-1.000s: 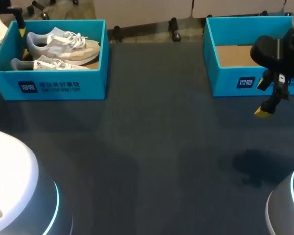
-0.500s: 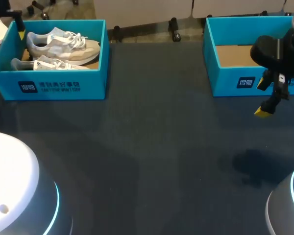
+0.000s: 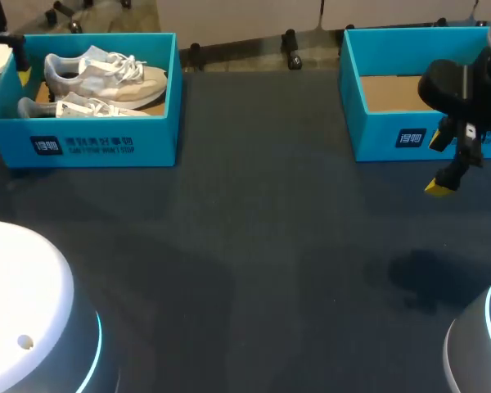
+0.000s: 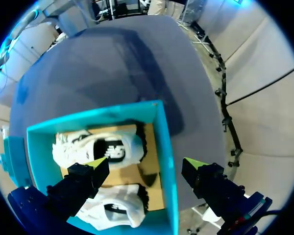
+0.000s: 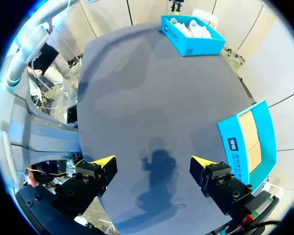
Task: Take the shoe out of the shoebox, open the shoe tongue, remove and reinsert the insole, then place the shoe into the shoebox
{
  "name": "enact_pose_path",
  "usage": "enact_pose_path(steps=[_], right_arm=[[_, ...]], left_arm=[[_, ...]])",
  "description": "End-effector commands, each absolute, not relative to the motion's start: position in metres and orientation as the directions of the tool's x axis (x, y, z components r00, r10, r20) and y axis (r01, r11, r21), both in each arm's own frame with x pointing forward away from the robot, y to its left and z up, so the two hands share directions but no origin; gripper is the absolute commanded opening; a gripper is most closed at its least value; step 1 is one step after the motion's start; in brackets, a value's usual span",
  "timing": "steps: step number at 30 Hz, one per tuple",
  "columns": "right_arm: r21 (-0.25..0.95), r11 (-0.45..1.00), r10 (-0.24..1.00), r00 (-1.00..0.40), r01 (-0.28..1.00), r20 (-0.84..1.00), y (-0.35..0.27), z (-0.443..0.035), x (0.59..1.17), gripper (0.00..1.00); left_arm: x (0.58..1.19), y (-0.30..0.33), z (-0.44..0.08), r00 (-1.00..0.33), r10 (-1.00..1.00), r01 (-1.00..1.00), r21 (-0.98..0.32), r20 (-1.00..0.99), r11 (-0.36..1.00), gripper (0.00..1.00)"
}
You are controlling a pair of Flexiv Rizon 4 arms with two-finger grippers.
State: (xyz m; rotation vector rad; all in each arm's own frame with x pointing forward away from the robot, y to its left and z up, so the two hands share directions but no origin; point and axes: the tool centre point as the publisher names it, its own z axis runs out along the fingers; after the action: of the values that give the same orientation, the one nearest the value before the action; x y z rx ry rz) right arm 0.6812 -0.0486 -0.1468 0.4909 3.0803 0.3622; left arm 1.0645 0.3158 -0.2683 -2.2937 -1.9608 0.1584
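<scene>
**Shoes (image 3: 106,78) in left box (image 3: 159,123), left gripper (image 4: 144,164) over its end wall**

Position: both shoes lie side by side on the cardboard floor of the left box, at the far left corner of the table (image 3: 254,246). Neither is out yet, so I read the task as at its first step.

Left gripper: fingers wide apart, holding nothing. It straddles the box's short end wall. One finger is above the shoes' heel ends inside the box, and the other is outside it. No contact with the shoes.

Key relation: each shoe's long axis runs along the box's long walls, heels toward the left gripper, toes toward the table's middle. That axis lines up with the gap between the fingers. I judge the wrist must turn and shift inward before the fingers can close across a shoe's width. Far shoe (image 3: 98,72) sits laces up. Near shoe (image 3: 78,107) is partly hidden by the front wall.

Right gripper (image 5: 153,164): fingers apart, empty, over bare table just in front of right box (image 3: 376,139). It is well apart from the shoes, so the left arm is nearer.

Print: dark label (image 3: 82,146) on the left box's front wall, and a smaller one on the right box. Neither is transcribed. Dark mark on each shoe in the left wrist view, too small to read.
</scene>
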Motion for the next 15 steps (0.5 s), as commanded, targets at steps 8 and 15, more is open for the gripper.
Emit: enact_pose_path(steps=[8, 15], right_arm=[[0.223, 0.925, 0.307, -0.951, 0.308, 0.037, -0.048, -0.147, 0.683, 1.00], [0.223, 0.925, 0.307, -0.951, 0.308, 0.037, -0.048, -0.147, 0.683, 1.00]], left_arm=[[1.038, 0.302, -0.284, 0.190, 0.982, 0.982, -0.018, 0.018, -0.190, 0.78], [1.038, 0.292, -0.295, 0.222, 0.975, 0.975, -0.002, -0.001, -0.222, 0.79]])
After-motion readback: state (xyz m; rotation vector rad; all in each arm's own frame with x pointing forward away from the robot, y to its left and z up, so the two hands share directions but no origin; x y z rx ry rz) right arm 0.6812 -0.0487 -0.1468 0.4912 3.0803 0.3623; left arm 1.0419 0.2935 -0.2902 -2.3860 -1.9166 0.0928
